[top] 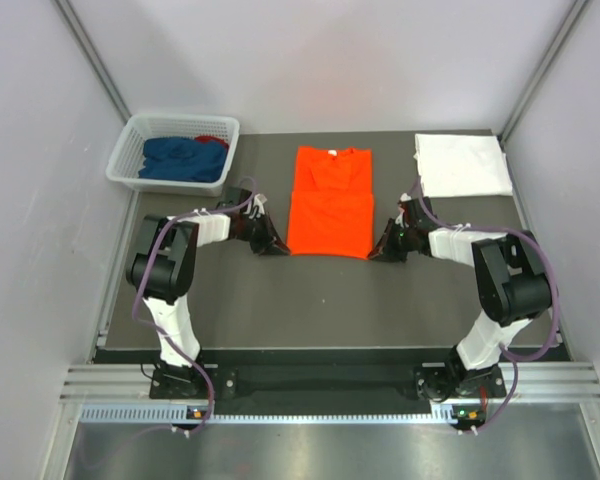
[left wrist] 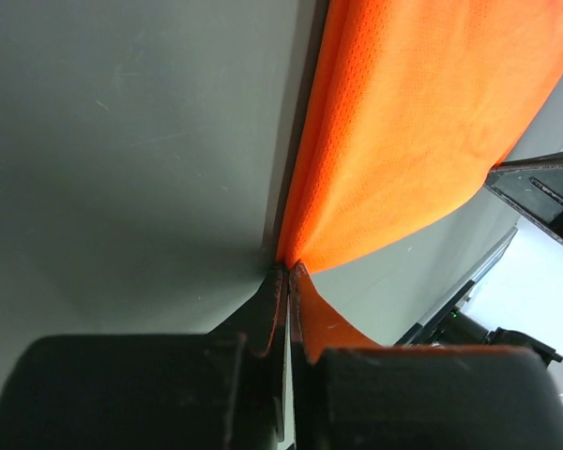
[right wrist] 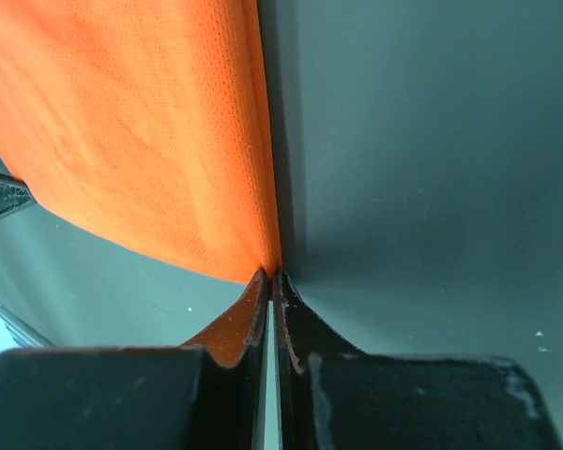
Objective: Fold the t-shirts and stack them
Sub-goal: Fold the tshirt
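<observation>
An orange t-shirt (top: pixel 330 200) lies flat in the middle of the dark table, sleeves folded in, collar at the far end. My left gripper (top: pixel 280 247) is low on the table at the shirt's near left corner. In the left wrist view the left gripper (left wrist: pixel 288 267) is shut, and the orange t-shirt's (left wrist: pixel 413 141) corner is pinched at its tips. My right gripper (top: pixel 378 255) is at the near right corner. The right wrist view shows the right gripper (right wrist: pixel 270 274) shut on the edge of the orange t-shirt (right wrist: pixel 141 131). A folded white t-shirt (top: pixel 462 165) lies at the back right.
A white lattice basket (top: pixel 180 121) stands at the back left, holding a crumpled dark blue t-shirt (top: pixel 180 158) and a bit of a red t-shirt (top: pixel 215 140). Grey walls close the table on three sides. A metal rail runs along the near edge (top: pixel 320 385).
</observation>
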